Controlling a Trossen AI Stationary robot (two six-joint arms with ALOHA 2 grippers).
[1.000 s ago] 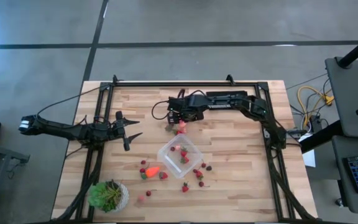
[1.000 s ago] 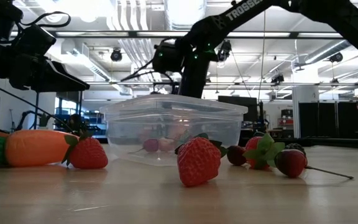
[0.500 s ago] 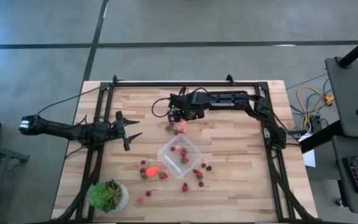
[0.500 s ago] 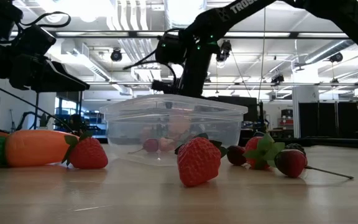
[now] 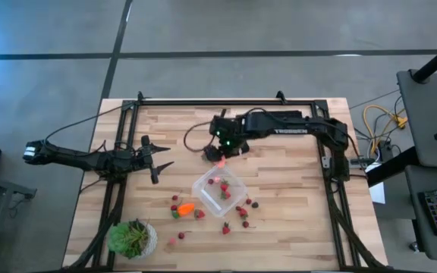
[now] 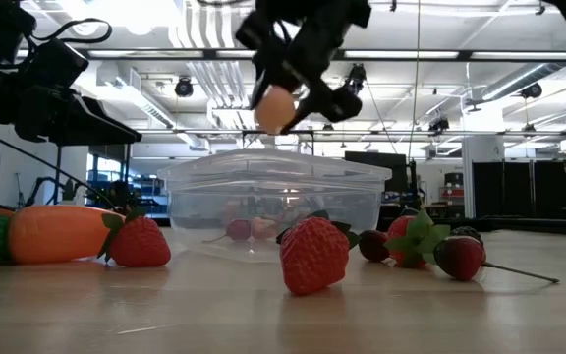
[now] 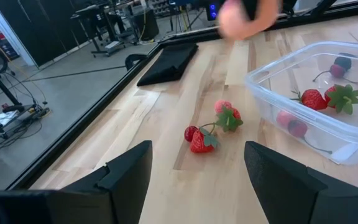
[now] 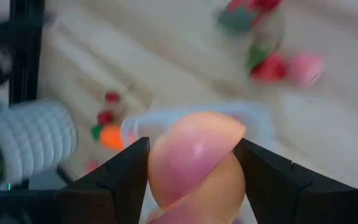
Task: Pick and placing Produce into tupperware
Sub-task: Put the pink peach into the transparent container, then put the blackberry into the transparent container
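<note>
My right gripper [image 5: 223,155] is shut on the round pink-orange fruit [image 6: 275,108] and holds it in the air, just past the far left corner of the clear tupperware [image 5: 220,193]. The tupperware stands mid-table with a few red strawberries inside. More strawberries [image 5: 241,213] and the orange carrot [image 5: 187,207] lie around it on the wood. Several small red and pink pieces [image 7: 202,139] lie left of the container. My left gripper [image 7: 197,186] waits open at the table's left side, level, with nothing between its fingers. My right gripper pinches the fruit by two opposite sides [image 8: 160,163] between its two fingers [image 8: 122,180]. The fingers slant downward from the table's far right. The fruit is lifted clear of the table and, in the low view, hangs higher than the tupperware's rim.
A potted green plant [image 5: 133,238] stands at the near left corner. A flat black pad [image 7: 168,62] lies toward the far side. The black frame rails [image 5: 226,100] run along the table's far, left and right edges.
My right gripper has risen from the table with the fruit, which was resting on the wood and now hangs clear above the tupperware's rim. The gripper has turned and tipped while rising and has come a little toward the container. My left arm has kept still.
</note>
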